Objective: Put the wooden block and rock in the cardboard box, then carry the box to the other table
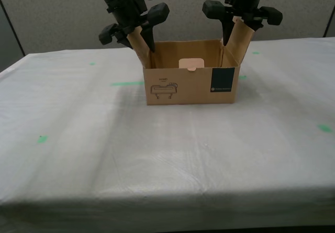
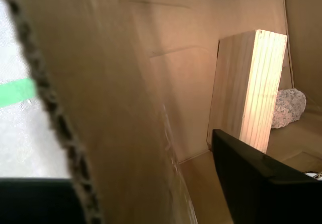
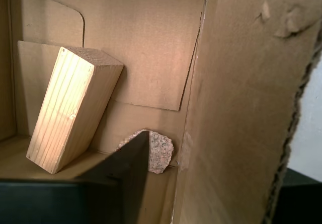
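The cardboard box [image 1: 188, 84] stands open-topped on the other table [image 1: 157, 154], the one draped in white cloth. Inside it, the wooden block [image 3: 70, 108] [image 2: 251, 88] lies lengthwise on the floor. The rock [image 3: 160, 151] [image 2: 288, 108] lies on the box floor beside the block. The box's front wall hides both of them in the exterior view. My second gripper [image 1: 141, 38] [image 2: 126, 194] is shut on the side flap at the exterior view's left. My first gripper [image 1: 235, 28] [image 3: 221, 183] is shut on the flap at the exterior view's right.
Green tape marks [image 1: 125, 84] dot the wrinkled cloth around the box, one [image 1: 324, 128] near the exterior view's right edge. A grey partition wall [image 1: 52, 13] stands behind the table. The table's near edge [image 1: 167, 201] runs across the bottom of the exterior view.
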You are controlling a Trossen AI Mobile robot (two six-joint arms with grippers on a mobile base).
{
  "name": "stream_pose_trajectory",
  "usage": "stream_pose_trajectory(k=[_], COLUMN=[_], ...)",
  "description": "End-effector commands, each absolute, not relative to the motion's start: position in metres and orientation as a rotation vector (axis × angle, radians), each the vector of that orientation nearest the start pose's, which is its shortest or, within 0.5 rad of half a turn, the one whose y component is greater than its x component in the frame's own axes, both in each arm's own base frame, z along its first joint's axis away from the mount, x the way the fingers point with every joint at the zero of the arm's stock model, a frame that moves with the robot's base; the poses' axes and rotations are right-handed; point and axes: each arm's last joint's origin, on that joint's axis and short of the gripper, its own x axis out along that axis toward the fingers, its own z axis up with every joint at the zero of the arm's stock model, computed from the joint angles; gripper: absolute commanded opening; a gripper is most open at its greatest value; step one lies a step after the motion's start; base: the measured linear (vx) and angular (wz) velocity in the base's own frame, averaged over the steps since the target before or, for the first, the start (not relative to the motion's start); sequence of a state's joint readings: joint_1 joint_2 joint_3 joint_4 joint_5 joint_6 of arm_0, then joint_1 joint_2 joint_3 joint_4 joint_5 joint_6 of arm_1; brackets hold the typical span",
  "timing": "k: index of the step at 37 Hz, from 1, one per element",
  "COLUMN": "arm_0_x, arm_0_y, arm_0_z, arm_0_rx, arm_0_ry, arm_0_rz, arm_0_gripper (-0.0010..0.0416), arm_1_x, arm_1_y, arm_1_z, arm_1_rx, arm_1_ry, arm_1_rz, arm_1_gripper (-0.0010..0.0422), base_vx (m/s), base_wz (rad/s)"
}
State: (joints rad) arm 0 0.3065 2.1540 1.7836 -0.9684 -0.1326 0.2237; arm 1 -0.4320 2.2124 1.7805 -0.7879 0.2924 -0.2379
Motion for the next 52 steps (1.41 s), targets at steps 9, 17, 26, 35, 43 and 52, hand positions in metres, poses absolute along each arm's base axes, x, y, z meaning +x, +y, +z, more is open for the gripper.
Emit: stream_pose_trajectory(k=[9,17,26,35,43,52], arm_0_x=[0.416,0.416,0.416,0.413,0.403,0.381], arm_0_y=[0.136,0.136,0.136,0.135,0.131,0.124], arm_0_z=[0.198,0.198,0.198,0.205,0.232,0.276], arm_0_rx=[0.067,0.066,0.062,0.062,0.059,0.046], arm_0_ry=[1.374,1.373,1.374,1.366,1.337,1.28], arm_0_rz=[0.217,0.219,0.222,0.224,0.235,0.26], arm_0_gripper=[0.0346,0.0394,0.0391,0.0394,0.0394,0.0394], arm_1_x=[0.412,0.411,0.411,0.41,0.407,0.393], arm_1_y=[-0.2,-0.199,-0.199,-0.198,-0.196,-0.187], arm_1_z=[0.178,0.177,0.177,0.178,0.199,0.239], arm_1_rx=[-0.116,-0.113,-0.114,-0.111,-0.083,-0.01], arm_1_ry=[1.313,1.326,1.335,1.344,1.328,1.277], arm_1_rz=[-0.481,-0.477,-0.473,-0.471,-0.49,-0.518], arm_1_gripper=[0.0239,0.0289,0.0336,0.0374,0.0398,0.04], base_vx=[0.0,0.0,0.0,0.0,0.0,0.0], base_wz=[0.0,0.0,0.0,0.0,0.0,0.0])
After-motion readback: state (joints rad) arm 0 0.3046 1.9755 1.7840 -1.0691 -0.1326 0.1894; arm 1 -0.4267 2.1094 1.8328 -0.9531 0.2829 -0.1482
